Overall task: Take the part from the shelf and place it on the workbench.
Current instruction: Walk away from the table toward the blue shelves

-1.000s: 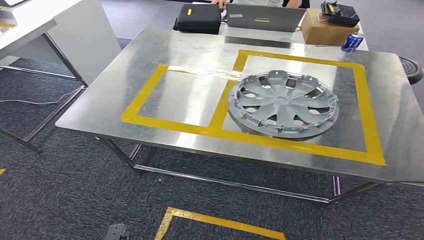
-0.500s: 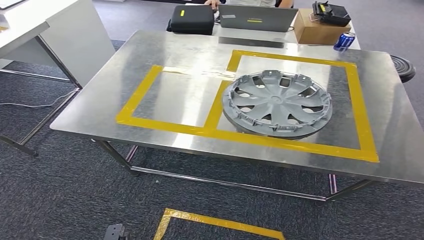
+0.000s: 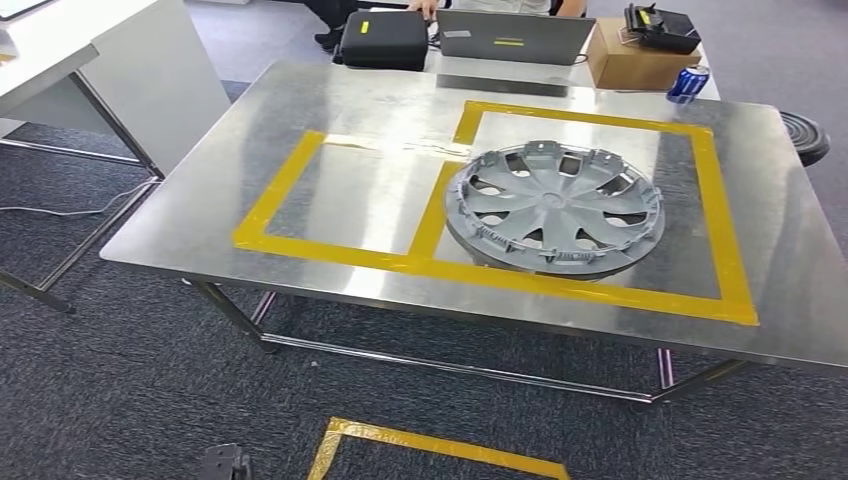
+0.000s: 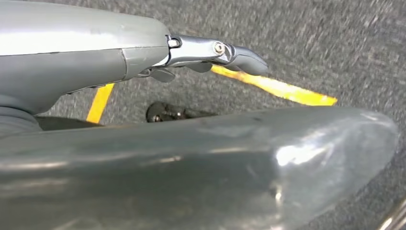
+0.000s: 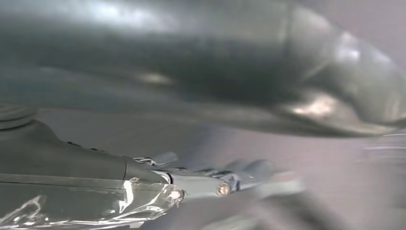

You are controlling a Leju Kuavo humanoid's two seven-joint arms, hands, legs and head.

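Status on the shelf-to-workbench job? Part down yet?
Looks done: the hubcap lies flat on the workbench, inside the right-hand yellow tape box. In hand: nothing; the left hand and right hand hang empty over the floor. Nothing visibly left.

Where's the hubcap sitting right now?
In the head view the hubcap lies flat on the metal workbench, inside the larger, right-hand yellow tape rectangle, its left edge over the tape dividing the two rectangles.

I'm looking down at dark grey carpet [image 3: 120, 370] with yellow floor tape [image 3: 430, 445]. A white desk [image 3: 90, 60] stands to the left, and behind it all a laptop [image 3: 515, 38], a cardboard box [image 3: 630, 62] and a blue can [image 3: 688, 82].
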